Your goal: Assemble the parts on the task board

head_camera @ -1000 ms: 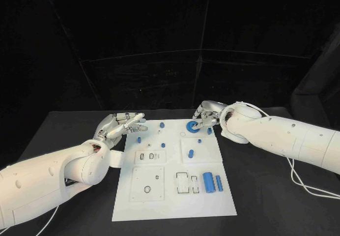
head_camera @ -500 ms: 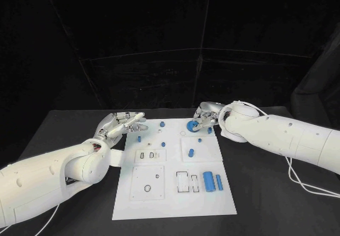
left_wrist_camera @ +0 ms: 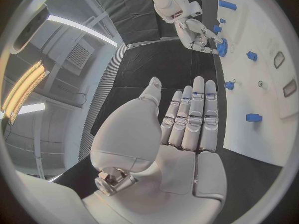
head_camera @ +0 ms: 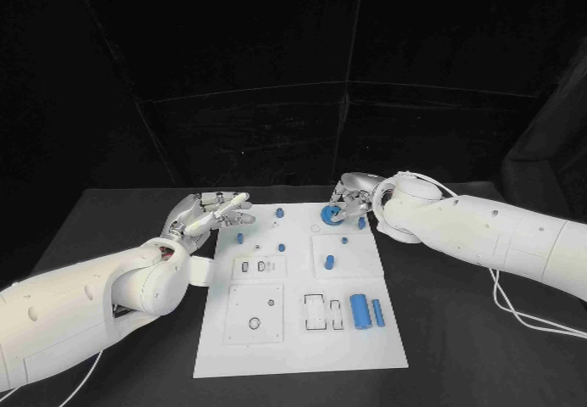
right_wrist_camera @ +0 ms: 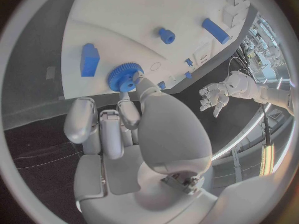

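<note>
Task board (head_camera: 299,339): white, with black-outlined recesses. Parts: blue, including the toothed gear (head_camera: 330,215) and the cylinder (head_camera: 360,313). Table (head_camera: 110,229): black. Both arms: white. Left hand (head_camera: 208,214) and right hand (head_camera: 352,197): silver.

1. Task board (head_camera: 299,339): one.
2. Blue gear (head_camera: 330,215): one.
3. Large blue cylinder (head_camera: 360,311): one.
4. Slim blue bar (head_camera: 378,315) just beside it: one.
5. Small blue pieces elsewhere on the board: six visible, counted from the head view.
</note>
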Controlling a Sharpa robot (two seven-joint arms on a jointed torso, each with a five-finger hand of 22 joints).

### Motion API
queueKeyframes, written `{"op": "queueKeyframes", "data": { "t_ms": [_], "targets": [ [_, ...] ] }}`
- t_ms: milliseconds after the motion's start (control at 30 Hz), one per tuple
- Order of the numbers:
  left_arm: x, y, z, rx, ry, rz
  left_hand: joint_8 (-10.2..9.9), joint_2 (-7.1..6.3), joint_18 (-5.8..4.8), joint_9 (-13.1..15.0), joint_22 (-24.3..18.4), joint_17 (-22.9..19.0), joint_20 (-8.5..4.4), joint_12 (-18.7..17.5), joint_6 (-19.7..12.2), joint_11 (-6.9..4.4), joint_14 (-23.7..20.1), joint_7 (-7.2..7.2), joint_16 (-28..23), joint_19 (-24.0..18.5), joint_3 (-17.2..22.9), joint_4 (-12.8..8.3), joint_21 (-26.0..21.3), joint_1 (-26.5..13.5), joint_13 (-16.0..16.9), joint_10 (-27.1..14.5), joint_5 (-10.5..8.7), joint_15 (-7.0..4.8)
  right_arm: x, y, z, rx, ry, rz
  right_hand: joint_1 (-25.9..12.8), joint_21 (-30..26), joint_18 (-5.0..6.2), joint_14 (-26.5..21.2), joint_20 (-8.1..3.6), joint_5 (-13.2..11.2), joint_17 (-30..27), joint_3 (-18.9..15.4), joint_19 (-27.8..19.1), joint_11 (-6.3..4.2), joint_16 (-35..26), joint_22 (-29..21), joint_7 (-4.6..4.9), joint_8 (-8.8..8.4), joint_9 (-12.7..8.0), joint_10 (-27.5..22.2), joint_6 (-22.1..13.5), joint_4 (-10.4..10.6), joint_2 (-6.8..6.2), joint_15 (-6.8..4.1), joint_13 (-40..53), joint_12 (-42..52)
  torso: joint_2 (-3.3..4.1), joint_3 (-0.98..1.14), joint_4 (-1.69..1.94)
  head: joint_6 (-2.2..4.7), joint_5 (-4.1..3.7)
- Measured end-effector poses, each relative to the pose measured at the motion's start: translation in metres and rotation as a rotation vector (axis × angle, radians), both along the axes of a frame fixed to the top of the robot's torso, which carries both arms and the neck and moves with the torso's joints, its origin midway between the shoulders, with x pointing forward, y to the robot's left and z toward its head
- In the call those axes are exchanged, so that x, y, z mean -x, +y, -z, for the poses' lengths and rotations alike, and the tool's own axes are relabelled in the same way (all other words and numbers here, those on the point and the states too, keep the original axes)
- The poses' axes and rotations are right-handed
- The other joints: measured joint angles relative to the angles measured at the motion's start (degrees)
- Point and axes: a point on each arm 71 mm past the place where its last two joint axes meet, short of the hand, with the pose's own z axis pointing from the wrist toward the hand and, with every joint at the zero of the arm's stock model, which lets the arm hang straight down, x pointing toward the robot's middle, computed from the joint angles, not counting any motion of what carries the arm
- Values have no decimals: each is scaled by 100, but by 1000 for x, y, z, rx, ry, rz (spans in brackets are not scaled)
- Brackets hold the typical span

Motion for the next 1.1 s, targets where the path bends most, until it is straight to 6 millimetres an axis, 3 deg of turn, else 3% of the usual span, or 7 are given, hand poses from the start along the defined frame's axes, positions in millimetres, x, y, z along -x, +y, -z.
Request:
{"op": "queueKeyframes", "data": {
  "t_ms": [200,300,333,367,533,767,1100],
  "targets": [
    [0,0,0,0,1,1,0,0,0,0,0,6,0,0,0,0,0,0,-25,0,0,0,0,0,0,0,0,0,7,10,-4,-11,-64,-24,-1,79,-4,0,-53,-33,0,306,69,19,40,185,-1,0,-2,62,1,-179,14,-82,339,307,-1,-1,0,-1,11],
    [0,0,0,0,1,1,0,0,0,0,1,6,0,0,0,0,0,0,-25,0,0,0,0,0,0,0,0,0,13,20,-9,-33,-103,-51,-18,124,-90,1,-84,-42,-1,409,100,-11,40,230,-2,-1,-9,93,2,-282,30,-101,387,309,-2,-1,0,-1,25],
    [0,0,0,0,1,2,0,0,0,0,1,6,0,0,0,0,0,0,-25,0,0,0,0,0,0,0,0,0,16,24,-11,-41,-115,-61,-26,124,-91,1,-84,-36,-1,429,100,-11,40,239,-2,-1,-131,93,2,-301,38,-101,387,309,-2,-1,0,1,26],
    [0,0,0,0,2,2,0,0,0,0,1,6,0,0,0,0,0,0,-25,0,0,0,0,0,0,0,0,0,18,28,-13,-49,-125,-72,-33,124,-90,1,-84,-9,-1,430,100,-22,40,252,-6,-1,-240,103,6,-302,46,-101,392,309,-2,-2,0,2,29],
    [0,0,0,1,2,3,0,45,0,0,-7,5,0,-39,0,0,0,0,-25,0,17,-16,-22,3,0,0,0,0,26,49,-19,-77,-177,-118,-73,151,-90,1,-83,-7,-1,471,100,-30,40,294,-7,-1,-240,111,7,-343,79,-101,407,309,-5,-9,3,16,31],
    [0,0,0,1,2,3,0,45,0,0,-7,5,0,-39,0,0,0,0,-25,0,17,-16,-22,3,0,0,0,0,26,87,-22,-89,-225,-171,-212,167,-90,1,-63,-7,-2,499,120,-73,39,322,-32,-1,-240,154,32,-360,-12,-101,400,326,-5,-11,14,3,52],
    [0,0,0,1,2,3,0,45,0,0,-6,10,-18,-39,0,0,0,0,-24,18,17,-16,-22,3,0,0,0,0,23,120,-8,-72,-208,-202,-352,167,-89,0,-63,-8,-2,562,119,-103,39,333,-69,0,-239,184,84,-328,-80,-101,385,282,-1,-8,24,-58,118]
  ]
}}
